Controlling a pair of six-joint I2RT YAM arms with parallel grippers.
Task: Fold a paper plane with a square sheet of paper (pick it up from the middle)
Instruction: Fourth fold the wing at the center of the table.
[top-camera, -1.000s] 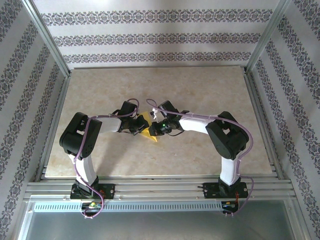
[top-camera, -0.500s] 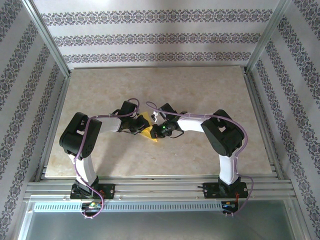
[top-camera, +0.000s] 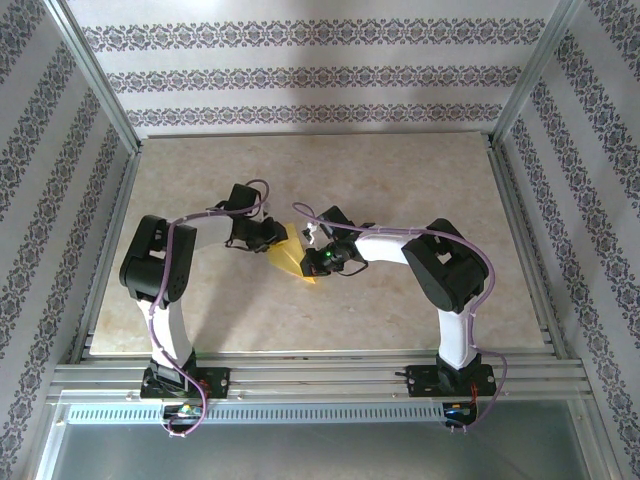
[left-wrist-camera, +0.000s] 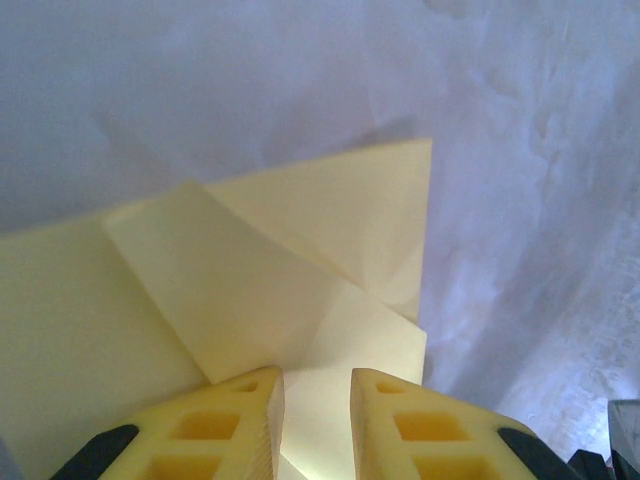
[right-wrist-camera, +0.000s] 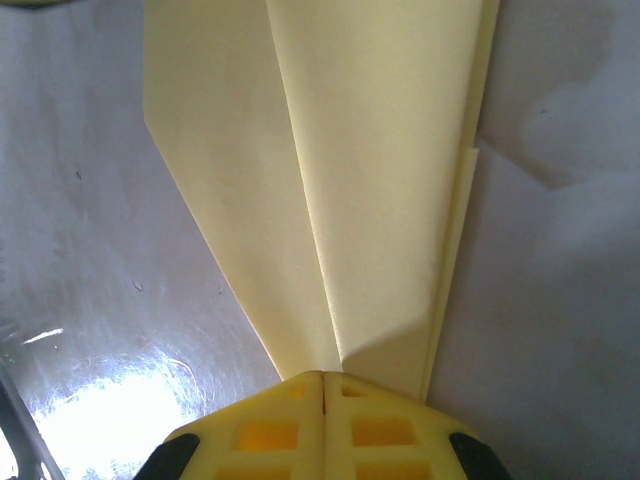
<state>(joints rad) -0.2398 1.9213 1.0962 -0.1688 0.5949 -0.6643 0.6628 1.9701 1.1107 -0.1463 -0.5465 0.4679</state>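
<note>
The square sheet of paper (top-camera: 288, 255) is yellow and lies on the table folded into a narrow pointed shape with layered flaps. My left gripper (top-camera: 276, 238) hovers over its far-left part. In the left wrist view its fingers (left-wrist-camera: 317, 378) stand a little apart, with the folded flaps (left-wrist-camera: 300, 260) showing through the gap and nothing pinched. My right gripper (top-camera: 313, 263) is at the paper's near pointed end. In the right wrist view its fingers (right-wrist-camera: 323, 376) are pressed together, their tips down on the narrow end of the paper (right-wrist-camera: 370, 170).
The beige marble-look tabletop (top-camera: 400, 180) lies open around the arms. Aluminium frame rails (top-camera: 320, 375) run along the near edge and posts stand at the sides. Patterned walls close in the back and both sides.
My left gripper has drawn back toward the far left and parted its fingers slightly, uncovering more of the paper. The right gripper hardly moved sideways and stays shut on the tip.
</note>
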